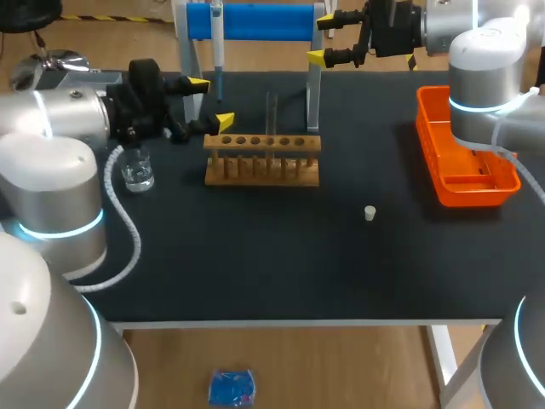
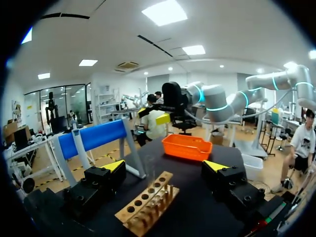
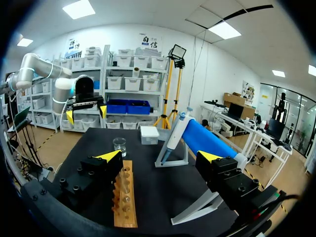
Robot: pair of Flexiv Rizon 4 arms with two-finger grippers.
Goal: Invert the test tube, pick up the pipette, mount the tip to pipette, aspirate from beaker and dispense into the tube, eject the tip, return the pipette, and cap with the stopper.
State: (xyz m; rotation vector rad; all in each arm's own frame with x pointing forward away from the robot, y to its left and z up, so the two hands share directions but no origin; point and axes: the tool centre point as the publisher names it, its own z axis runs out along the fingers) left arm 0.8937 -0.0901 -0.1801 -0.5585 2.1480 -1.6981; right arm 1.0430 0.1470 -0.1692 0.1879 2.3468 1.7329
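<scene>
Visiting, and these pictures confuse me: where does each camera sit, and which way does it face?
Head view: fixed above and behind the robot, looking down on the table; left arm and right arm show.
Left wrist view: on the left wrist, looking along the open left fingers over the wooden rack toward the orange tray and right arm.
Right wrist view: on the right wrist, looking along the open right fingers past the rack toward the beaker, pipette and left arm.
Shared: the rack shows in all three.

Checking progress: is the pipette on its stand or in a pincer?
On its stand. The pipette hangs from the blue stand; the left pincer and right pincer are both open, holding nothing.
</scene>
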